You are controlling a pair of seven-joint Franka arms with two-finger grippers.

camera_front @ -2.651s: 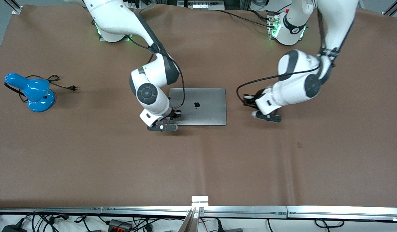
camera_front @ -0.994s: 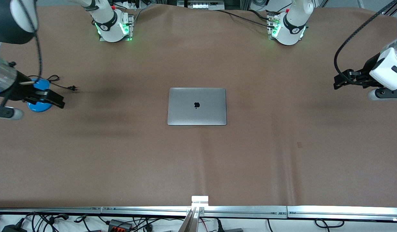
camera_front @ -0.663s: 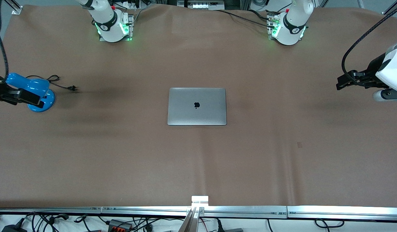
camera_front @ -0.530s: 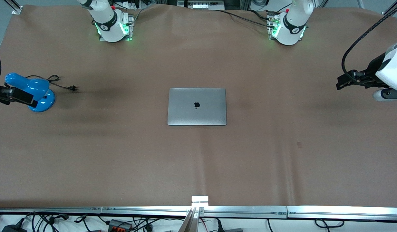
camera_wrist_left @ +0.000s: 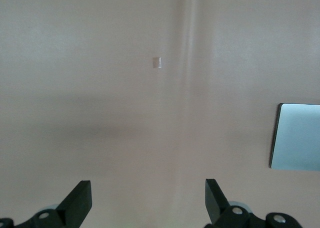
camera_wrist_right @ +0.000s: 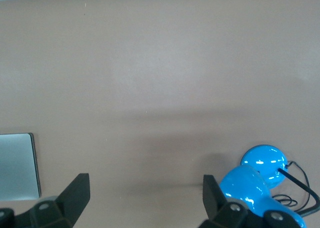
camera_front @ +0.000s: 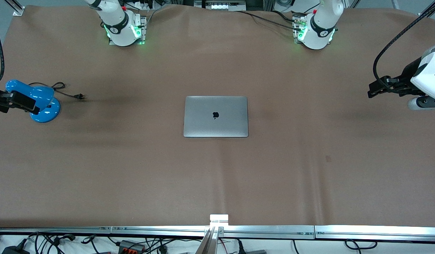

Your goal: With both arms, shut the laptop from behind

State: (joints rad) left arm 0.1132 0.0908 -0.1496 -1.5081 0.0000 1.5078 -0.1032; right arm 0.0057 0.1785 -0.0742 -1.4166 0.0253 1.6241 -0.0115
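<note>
Already the laptop (camera_front: 216,116) is lying flat with its lid down, logo up, in the middle of the surface (camera_front: 217,176), roughly midway between the two arms' ends and a little closer to the edge where the bases are standing than to the front-camera edge. Both arms are waiting well apart from it: the left gripper (camera_front: 378,88) is hanging over the surface toward the left arm's end, fingers (camera_wrist_left: 80,203) spread wide and holding nothing, and the right gripper (camera_front: 16,100) is hovering over the blue desk lamp (camera_front: 39,100) at the right arm's end, its fingers (camera_wrist_right: 75,195) likewise spread wide and empty. Each wrist view is catching only a corner of the silver lid, so the grippers are sitting clear of it. Judging from how the lid is lying, the closing looks done, and the step in hand is probably just parking the arms. Doing that well is calling for keeping the right gripper high enough not to brush the lamp or snag its loose cord (camera_front: 62,90), which is trailing toward the laptop, and for keeping both arms out toward the ends so nothing is nudging the closed lid.
</note>
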